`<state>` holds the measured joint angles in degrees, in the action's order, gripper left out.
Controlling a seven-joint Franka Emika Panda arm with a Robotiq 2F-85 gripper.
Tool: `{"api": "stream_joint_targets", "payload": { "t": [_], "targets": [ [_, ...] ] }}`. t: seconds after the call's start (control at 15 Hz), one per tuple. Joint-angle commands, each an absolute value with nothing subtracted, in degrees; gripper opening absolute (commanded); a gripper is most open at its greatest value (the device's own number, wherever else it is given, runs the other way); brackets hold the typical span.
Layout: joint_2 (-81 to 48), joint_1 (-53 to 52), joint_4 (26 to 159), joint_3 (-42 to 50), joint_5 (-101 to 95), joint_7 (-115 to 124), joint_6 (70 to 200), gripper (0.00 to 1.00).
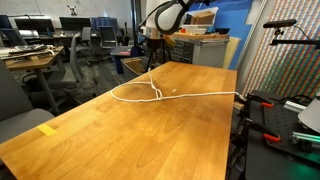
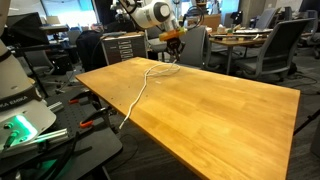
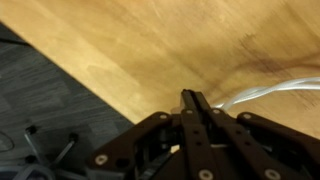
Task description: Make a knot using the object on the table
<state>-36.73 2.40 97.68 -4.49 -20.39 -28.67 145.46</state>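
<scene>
The white cord point(image 1: 135, 93) lies on the wood table point(image 1: 120, 140) in a loop with crossed strands. One strand runs right toward the table's edge, another rises toward the gripper point(image 1: 152, 62) at the far end. In an exterior view the cord point(image 2: 140, 90) trails from the far corner down over the near left edge of the table point(image 2: 220, 110), and the gripper point(image 2: 172, 55) hangs low over that corner. In the wrist view the fingers are pressed together at the gripper point(image 3: 194, 97), with the cord point(image 3: 265, 92) leading in from the right to their tips.
A yellow tape mark point(image 1: 47, 129) sits near the table's front left. Office chairs point(image 1: 85, 50) and desks stand behind, a drawer cabinet point(image 2: 125, 47) is at the far corner, and clamps and gear point(image 2: 40, 140) lie on a black plate beside the table.
</scene>
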Motion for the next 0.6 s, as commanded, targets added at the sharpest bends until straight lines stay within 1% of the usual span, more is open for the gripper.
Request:
{"api": "stream_joint_targets", "payload": {
  "t": [0.0, 0.27, 0.53],
  "targets": [
    [-26.42, -1.86, 101.52, -2.15, -26.43, -28.81, 145.84, 0.02],
    [-17.46, -4.04, 102.26, -2.22, -31.28, -27.6, 149.6, 0.02],
    [-9.24, -4.74, 101.32, -2.63, -31.3, -24.61, 153.13, 0.02]
  ]
}}
